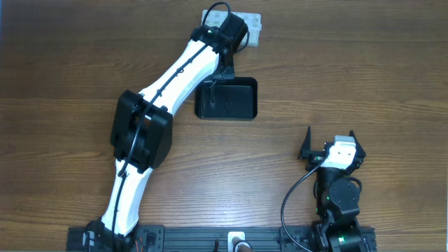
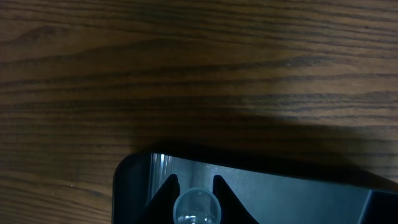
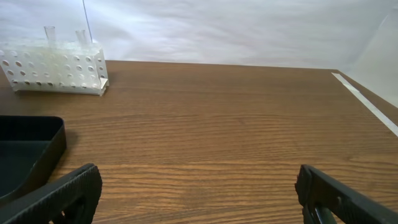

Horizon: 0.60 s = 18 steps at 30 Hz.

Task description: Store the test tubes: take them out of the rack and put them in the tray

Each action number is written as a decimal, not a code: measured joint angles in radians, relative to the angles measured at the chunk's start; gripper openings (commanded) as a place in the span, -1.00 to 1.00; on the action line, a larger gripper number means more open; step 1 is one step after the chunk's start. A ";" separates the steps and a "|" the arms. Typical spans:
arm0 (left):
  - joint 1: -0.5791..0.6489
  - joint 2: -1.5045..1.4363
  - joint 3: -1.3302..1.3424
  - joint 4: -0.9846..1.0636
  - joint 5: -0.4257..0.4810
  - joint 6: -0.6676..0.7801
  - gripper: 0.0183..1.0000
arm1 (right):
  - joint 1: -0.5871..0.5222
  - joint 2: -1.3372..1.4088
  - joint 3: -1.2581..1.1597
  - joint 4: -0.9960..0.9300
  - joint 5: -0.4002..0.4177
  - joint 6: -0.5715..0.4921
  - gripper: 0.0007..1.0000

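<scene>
Left wrist view: my left gripper is clamped on a clear test tube, with its two dark fingers pressing the glass from either side. The tube sits over a rounded corner of the black tray, inside the rim, and the brown wooden table lies beyond. I judge it is held there so that it can be let go into the tray rather than onto the wood. I see the tube end-on, as a round glassy circle. Its long axis therefore runs along the camera's line of sight, down toward the tray floor. I cannot tell whether the end facing me is the mouth or the rounded base.

Top view: the left arm lies across the table from its base to the tray's left side, and the white rack is just beyond the tray. The right gripper rests near its own base, well apart from both.

Right wrist view: the right gripper's fingers are spread wide with nothing between them. Two further test tubes stand upright in the rack, mouths up, waiting to be taken.
</scene>
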 measured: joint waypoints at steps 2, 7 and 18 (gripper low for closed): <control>0.000 0.002 0.000 0.002 0.001 0.000 -0.70 | 0.000 0.000 0.000 0.000 0.000 0.000 0.99; 0.000 0.010 0.000 0.001 0.019 0.000 -0.71 | 0.000 0.000 0.000 0.000 0.000 0.000 0.99; 0.000 0.010 0.000 -0.026 0.053 0.000 -0.67 | 0.000 0.000 0.000 0.000 0.000 0.000 0.98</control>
